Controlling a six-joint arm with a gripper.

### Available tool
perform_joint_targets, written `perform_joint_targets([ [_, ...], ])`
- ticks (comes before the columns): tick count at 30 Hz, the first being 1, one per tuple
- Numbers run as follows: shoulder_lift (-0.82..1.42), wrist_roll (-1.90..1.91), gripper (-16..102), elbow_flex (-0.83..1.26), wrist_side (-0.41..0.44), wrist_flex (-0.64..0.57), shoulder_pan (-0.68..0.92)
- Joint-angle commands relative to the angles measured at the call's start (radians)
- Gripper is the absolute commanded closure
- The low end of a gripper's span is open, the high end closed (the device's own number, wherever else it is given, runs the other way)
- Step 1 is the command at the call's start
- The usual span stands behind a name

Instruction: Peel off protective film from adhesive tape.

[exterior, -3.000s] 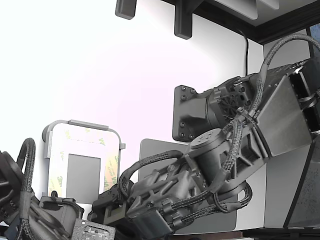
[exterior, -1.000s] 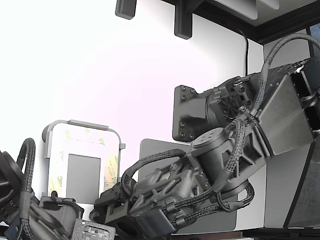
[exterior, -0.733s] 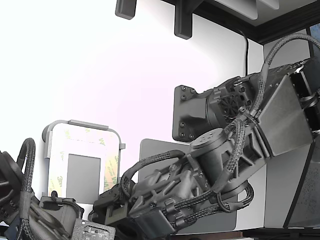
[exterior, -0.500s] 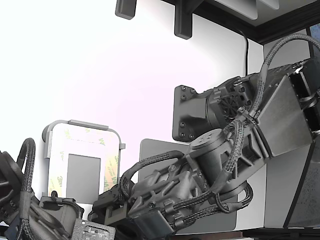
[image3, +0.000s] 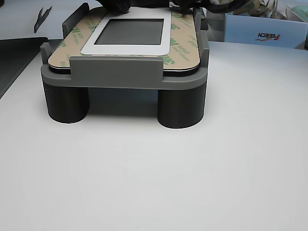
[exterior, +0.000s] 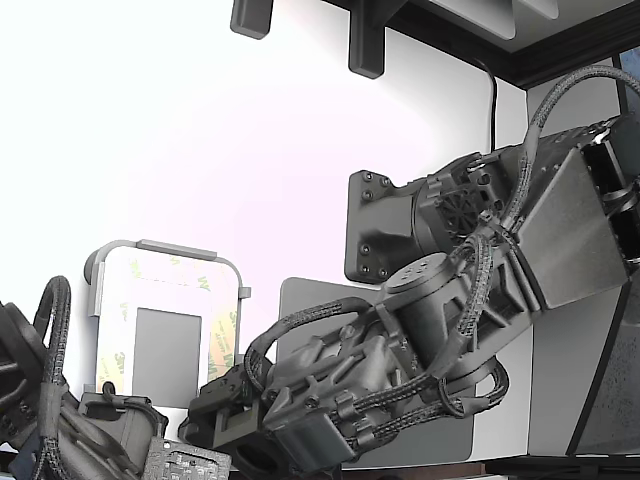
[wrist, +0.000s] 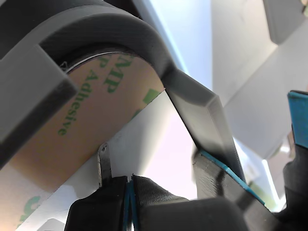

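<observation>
The film [image3: 180, 45] is seen lying flat as a printed tan border on a part held in a gray fixture [image3: 122, 77], which stands on round legs on a white table [image3: 192, 183]; in the exterior view the same fixture sits at lower left, with the arm [exterior: 400, 350] reaching toward its near edge. In the wrist view the gripper [wrist: 131, 192] is shown with its jaws pressed together, blue pads meeting, and a thin dark sliver [wrist: 104, 163] standing up from them against the film's inner edge; whether any liner is pinched cannot be told. No lifted corner is visible in any view, so the peel is judged not yet started. The main risk is judged to be a miss: if only the edge is scraped and not caught, the jaws would come away with nothing. If the tip is driven too deep, the tape beneath could be gouged or lifted with the liner. A steep or hasty pull could tear the thin strip, or drag the part out of the fixture.
</observation>
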Motion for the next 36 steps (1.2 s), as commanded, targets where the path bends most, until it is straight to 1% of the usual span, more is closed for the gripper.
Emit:
perform_joint_targets([
  [1, 0.028, 0.003, 92, -0.029, 0.000, 0.002, -0.005],
  [14, 0.009, -0.011, 93, -0.058, 0.005, 0.009, -0.003],
  [26, 0.006, -0.026, 92, -0.038, -0.003, -0.021, -0.014],
  [36, 0.008, -0.018, 92, -0.037, -0.002, -0.014, -0.015],
])
